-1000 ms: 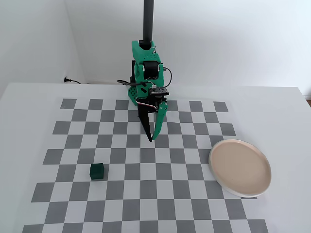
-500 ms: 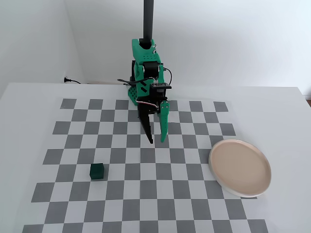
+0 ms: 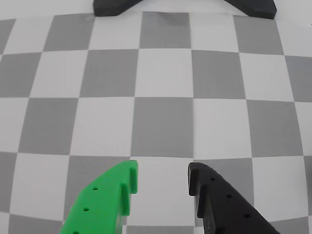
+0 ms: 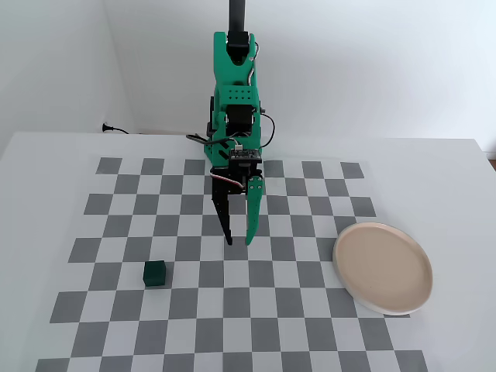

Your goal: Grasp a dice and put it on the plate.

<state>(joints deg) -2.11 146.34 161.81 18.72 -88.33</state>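
The dice [image 4: 155, 273] is a small dark green cube on the checkerboard, front left in the fixed view; it is out of the wrist view. The plate [image 4: 383, 266] is round, beige-pink with a pale rim, at the right side of the board. My gripper [image 4: 239, 242] points down over the middle of the board, well right of the dice and left of the plate. It is open and empty: in the wrist view the gripper [image 3: 163, 178] shows a green finger [image 3: 105, 202] and a black finger [image 3: 224, 204] apart, with only bare checker squares between them.
The checkerboard mat [image 4: 178, 325] lies on a white table. The arm's green body and base [image 4: 236, 116] stand at the back centre; black feet of something beyond the board's front edge show at the top of the wrist view. A cable [image 4: 116, 129] runs along the back left wall.
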